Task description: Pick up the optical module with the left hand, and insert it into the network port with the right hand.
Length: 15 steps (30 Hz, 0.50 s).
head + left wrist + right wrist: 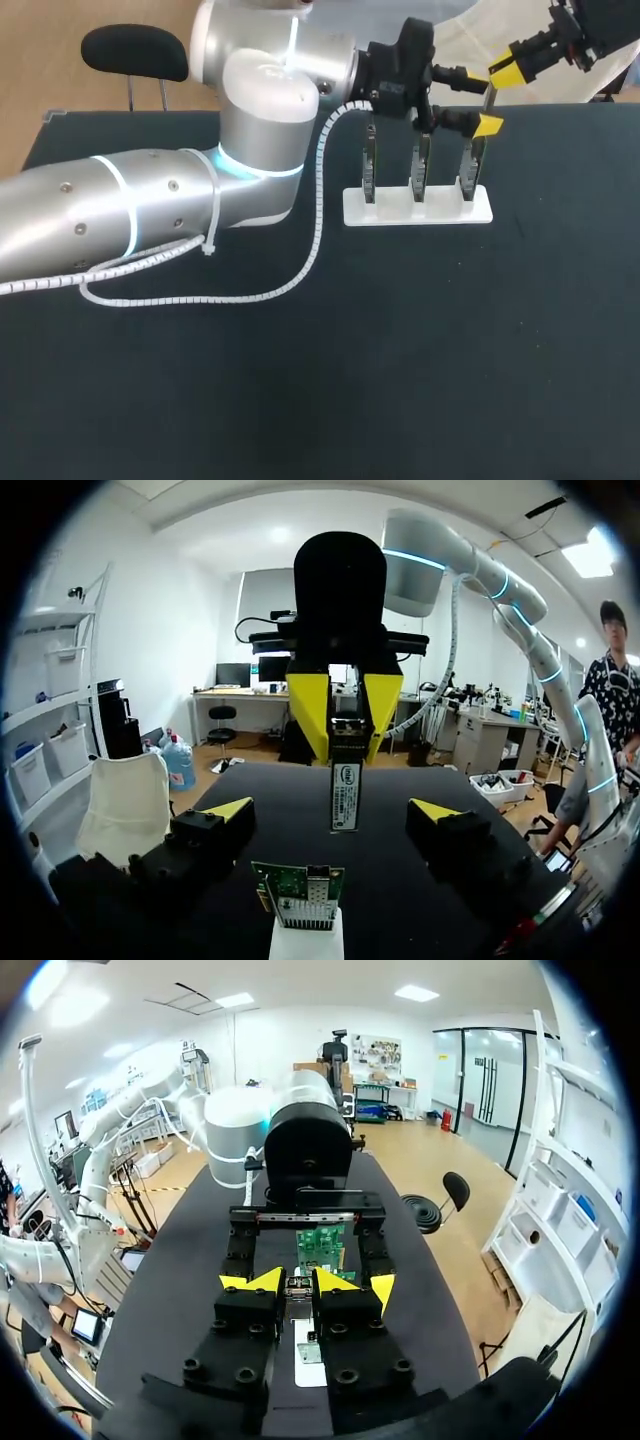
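While gripped, module (346, 795) clears network card (298, 885).

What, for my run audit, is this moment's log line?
stage: pre-insertion | right gripper: shut on module, above card | left gripper: open, flanking module | module: not inserted

Table: dark matte top (400, 350).
On it: white holder (418, 207) near the far edge, three circuit cards (421, 170) upright in it.
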Tool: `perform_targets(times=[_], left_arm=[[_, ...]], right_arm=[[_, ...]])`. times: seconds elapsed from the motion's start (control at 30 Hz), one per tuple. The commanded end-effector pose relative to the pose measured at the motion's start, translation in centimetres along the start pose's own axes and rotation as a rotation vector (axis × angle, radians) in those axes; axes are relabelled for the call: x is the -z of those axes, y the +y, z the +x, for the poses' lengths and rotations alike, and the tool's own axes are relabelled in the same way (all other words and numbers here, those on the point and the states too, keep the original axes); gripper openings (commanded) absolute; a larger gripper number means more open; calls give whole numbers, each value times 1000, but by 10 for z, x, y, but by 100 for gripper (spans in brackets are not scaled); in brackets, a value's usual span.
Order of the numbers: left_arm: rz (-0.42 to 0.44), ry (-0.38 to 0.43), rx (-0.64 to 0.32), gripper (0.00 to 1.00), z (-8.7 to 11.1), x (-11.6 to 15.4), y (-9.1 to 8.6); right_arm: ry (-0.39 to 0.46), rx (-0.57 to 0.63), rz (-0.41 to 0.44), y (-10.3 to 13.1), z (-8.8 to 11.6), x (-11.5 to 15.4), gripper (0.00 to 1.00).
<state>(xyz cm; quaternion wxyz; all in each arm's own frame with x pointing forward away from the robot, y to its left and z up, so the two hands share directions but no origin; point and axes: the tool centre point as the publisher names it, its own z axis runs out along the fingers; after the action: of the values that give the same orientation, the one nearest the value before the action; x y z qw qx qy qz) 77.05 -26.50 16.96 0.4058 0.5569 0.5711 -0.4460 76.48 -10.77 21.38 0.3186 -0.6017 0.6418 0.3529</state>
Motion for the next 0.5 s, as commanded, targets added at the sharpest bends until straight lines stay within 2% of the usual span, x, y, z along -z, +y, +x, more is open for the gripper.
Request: perform_targets(times=[0.03, 0.4, 0.5], left_arm=[[11, 64, -1, 100, -5, 5, 4], [2, 208, 4, 100, 2, 22, 1], [1, 224, 10, 100, 5, 25, -1]], right_arm=[[-3, 1, 7, 2, 1, 1, 0], [-6, 0, 12, -2, 1, 0, 0], [-7, -1, 12, -3, 1, 0, 0]])
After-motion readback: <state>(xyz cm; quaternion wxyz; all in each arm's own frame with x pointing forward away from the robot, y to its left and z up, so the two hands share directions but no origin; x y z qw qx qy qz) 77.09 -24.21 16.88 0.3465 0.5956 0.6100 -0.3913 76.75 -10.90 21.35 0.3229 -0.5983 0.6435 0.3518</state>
